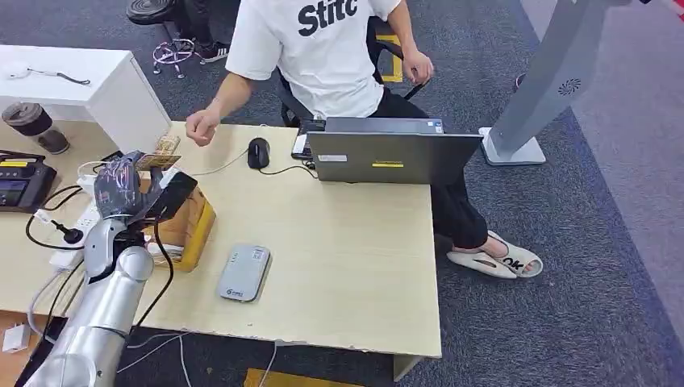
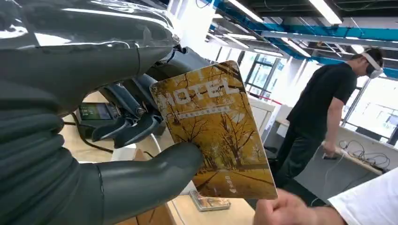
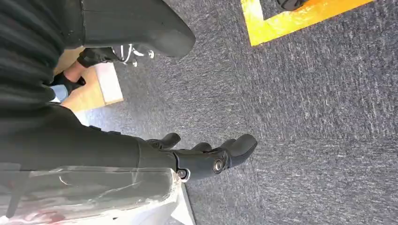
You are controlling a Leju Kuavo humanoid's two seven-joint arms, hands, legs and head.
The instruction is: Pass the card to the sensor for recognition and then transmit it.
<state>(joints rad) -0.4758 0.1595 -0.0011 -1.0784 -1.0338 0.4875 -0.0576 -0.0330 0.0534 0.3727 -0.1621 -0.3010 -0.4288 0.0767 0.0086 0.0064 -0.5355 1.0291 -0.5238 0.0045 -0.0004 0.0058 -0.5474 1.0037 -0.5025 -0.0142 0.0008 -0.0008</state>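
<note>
Left hand (image 2: pixel 141 154) pinches the hotel card (image 2: pixel 217 131) between thumb and fingers (image 2: pixel 136 131), well behind the grey sensor (image 1: pixel 243 272). Right hand (image 3: pixel 206 157) hangs over carpet, fingers loosely spread, holding nothing.

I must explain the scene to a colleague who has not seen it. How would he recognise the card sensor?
On the pale wooden desk, look between the open laptop and the desk's near edge. The sensor lies flat there beside a yellow box: a grey slab with rounded corners.
</note>
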